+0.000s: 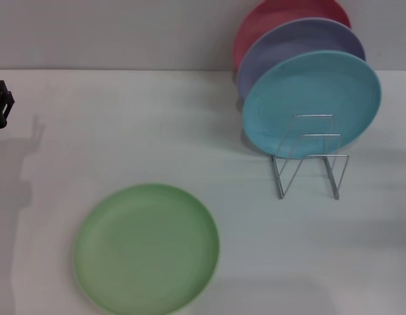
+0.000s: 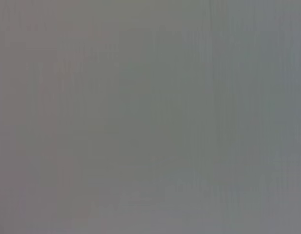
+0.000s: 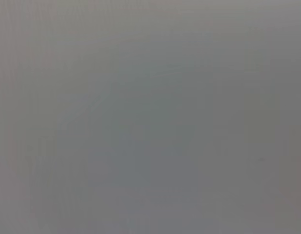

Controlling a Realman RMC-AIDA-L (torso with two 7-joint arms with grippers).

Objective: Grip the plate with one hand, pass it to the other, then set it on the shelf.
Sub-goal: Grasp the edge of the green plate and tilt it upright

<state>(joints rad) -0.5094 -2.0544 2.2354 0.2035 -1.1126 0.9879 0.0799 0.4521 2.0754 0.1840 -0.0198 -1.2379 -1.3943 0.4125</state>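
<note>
light green plate (image 1: 146,248) lies flat on the table (image 1: 255,249); left gripper (image 1: 2,105) at the edge, empty, whether open or closed unclear.

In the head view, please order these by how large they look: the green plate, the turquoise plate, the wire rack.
1. green plate, though it lies nearer the camera, so its lead over the next is unsure.
2. turquoise plate, standing in the rack.
3. wire rack, clearly smallest.

The green plate (image 1: 146,248) near the front looks like matt plastic, smooth and without shine. The rack (image 1: 309,157) at the right is thin bare metal wire — bright and silvery. The turquoise plate (image 1: 311,102) in it has the same dull, smooth finish — so does the white table (image 1: 157,131).
</note>
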